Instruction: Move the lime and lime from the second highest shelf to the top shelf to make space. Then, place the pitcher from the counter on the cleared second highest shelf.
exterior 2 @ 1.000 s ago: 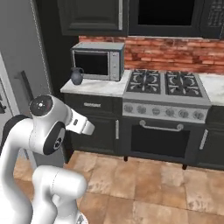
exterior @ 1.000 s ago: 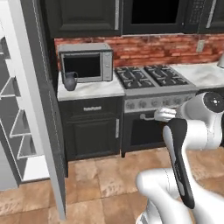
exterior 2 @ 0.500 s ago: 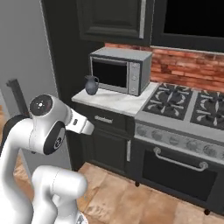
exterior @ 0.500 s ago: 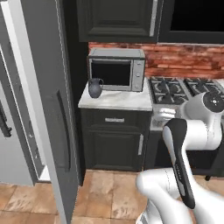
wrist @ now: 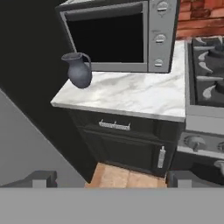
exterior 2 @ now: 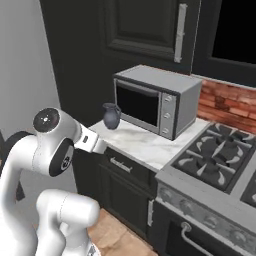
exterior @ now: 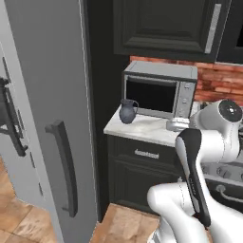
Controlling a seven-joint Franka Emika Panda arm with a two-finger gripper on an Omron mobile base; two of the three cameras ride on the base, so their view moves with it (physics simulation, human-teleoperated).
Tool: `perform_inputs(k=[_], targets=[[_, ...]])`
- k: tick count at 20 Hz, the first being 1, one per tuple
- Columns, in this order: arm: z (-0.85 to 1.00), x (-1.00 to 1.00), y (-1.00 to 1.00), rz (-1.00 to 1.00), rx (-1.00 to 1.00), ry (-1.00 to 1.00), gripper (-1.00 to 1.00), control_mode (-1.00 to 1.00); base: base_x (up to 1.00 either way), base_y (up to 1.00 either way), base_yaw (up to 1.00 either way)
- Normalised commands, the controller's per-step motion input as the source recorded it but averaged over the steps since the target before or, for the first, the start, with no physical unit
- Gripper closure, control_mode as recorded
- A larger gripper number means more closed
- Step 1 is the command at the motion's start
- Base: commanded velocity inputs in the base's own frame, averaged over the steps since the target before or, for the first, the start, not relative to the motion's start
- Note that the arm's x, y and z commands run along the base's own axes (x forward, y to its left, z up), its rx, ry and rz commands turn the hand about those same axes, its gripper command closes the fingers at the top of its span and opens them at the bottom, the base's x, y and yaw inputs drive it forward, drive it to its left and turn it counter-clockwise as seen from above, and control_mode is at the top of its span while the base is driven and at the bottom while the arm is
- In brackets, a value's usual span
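The gripper (wrist: pixel 107 178) hangs with jaws spread wide, holding nothing, well short of the marble counter (wrist: pixel 131 96); the pitcher (wrist: pixel 78 70) stands upright near the counter's left corner, just beside the microwave (wrist: pixel 118 35); stove (wrist: pixel 210 57) at right.

A boxy silver microwave oven with a dark glass door (exterior: pixel 159 95) (exterior 2: pixel 152 100) (wrist: pixel 114 35) stands at the back of a white marble countertop (exterior: pixel 147 130) (exterior 2: pixel 145 142) (wrist: pixel 131 94), its round knobs in a column on its right side. Beneath the counter sits a dark cabinet with a drawer bearing a slim metal handle (wrist: pixel 114 125) (exterior: pixel 145 154) (exterior 2: pixel 121 165). A black gas stove with cast grates (exterior 2: pixel 212 160) (wrist: pixel 208 65) adjoins the counter. Red brick backsplash (exterior: pixel 218 85) (exterior 2: pixel 227 105) runs behind it, under dark upper cabinets (exterior: pixel 166 28) (exterior 2: pixel 145 27). A tall grey fridge door with a dark vertical handle (exterior: pixel 66 166) stands left of the counter above terracotta floor tiles (wrist: pixel 124 177)
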Motion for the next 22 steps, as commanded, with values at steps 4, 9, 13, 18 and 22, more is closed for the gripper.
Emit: perform_inputs(k=[4,9,13,18,22], targets=[[0.00,0.00,0.00,0.00,0.00,0.00,-1.00,1.00,0.70,-0.42,0.40],[-0.06,0.10,0.00,0.03,0.00,0.00,-1.00,-1.00,0.47,-0.10,0.27],[-0.10,0.26,0.00,0.01,0.00,-0.01,-1.00,-1.00,0.00,0.00,0.00],[-0.07,0.41,0.00,0.01,0.00,-0.01,-1.00,-1.00,0.00,0.00,0.00],[-0.03,0.61,-0.01,0.13,0.00,0.00,-1.00,-1.00,0.00,0.00,0.00]])
